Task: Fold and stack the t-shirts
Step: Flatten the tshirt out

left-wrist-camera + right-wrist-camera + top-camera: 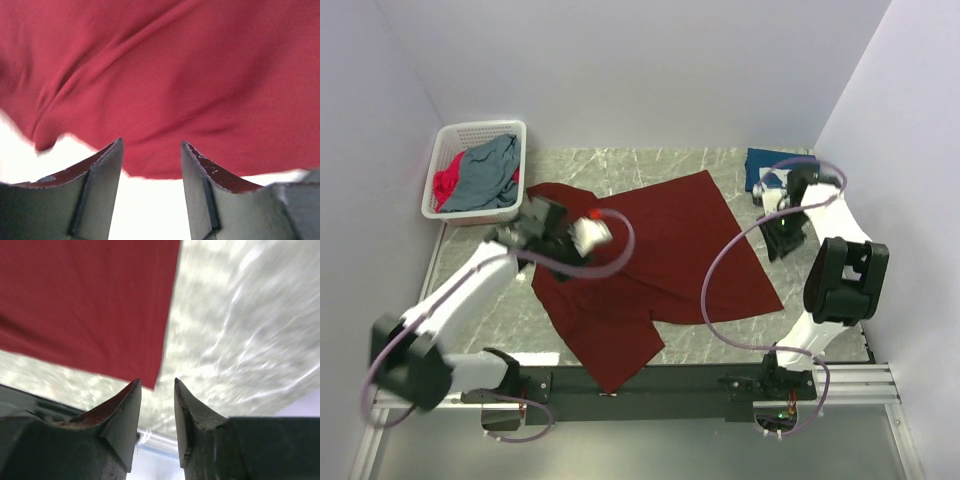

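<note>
The large maroon t-shirt [660,250] lies spread out on the marble table, with one part hanging toward the near edge. My left gripper [525,230] is over the shirt's left edge. In the left wrist view it [152,141] is open and empty, with the maroon cloth [165,75] just ahead of the fingertips. My right gripper [782,238] hovers just right of the shirt's right edge. In the right wrist view it [156,381] is open and empty, with a shirt corner [90,305] just in front. A navy shirt [765,165] lies at the back right.
A white lattice basket [478,130] stands at the back left and holds a grey-blue shirt [485,175] and a bright-pink one [445,185]. White walls close in the table on the left, back and right. The black rail [650,380] runs along the near edge.
</note>
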Robot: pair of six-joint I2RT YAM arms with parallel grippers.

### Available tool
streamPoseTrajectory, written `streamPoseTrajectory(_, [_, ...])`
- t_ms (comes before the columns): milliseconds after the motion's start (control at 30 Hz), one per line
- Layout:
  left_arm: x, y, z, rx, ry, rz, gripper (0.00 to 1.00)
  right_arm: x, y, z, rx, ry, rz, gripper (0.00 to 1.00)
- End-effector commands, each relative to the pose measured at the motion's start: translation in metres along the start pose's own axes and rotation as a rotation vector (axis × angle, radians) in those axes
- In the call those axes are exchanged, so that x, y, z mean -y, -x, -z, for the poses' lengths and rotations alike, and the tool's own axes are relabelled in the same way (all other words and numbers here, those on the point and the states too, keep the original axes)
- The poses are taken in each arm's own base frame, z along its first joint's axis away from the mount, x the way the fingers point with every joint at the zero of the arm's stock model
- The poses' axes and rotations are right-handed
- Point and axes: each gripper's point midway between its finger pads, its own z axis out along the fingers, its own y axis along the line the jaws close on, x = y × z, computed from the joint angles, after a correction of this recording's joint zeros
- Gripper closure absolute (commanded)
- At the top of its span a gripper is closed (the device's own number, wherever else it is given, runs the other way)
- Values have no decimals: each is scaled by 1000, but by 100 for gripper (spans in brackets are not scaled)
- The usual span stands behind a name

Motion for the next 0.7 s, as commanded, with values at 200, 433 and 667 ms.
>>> streamPoseTrajectory(200, [152,-17,-21,-47,-361,-275,41,-29,76,10,105,186,-69,67])
streamPoseTrajectory(433, [207,-35,-37,-107,-421,-537,38,-36,75,-7,98,211,-96,68])
streamPoseTrajectory(667, [239,-50,-45,-117,-459,-740,40,-39,72,-14,82,215,-114,69])
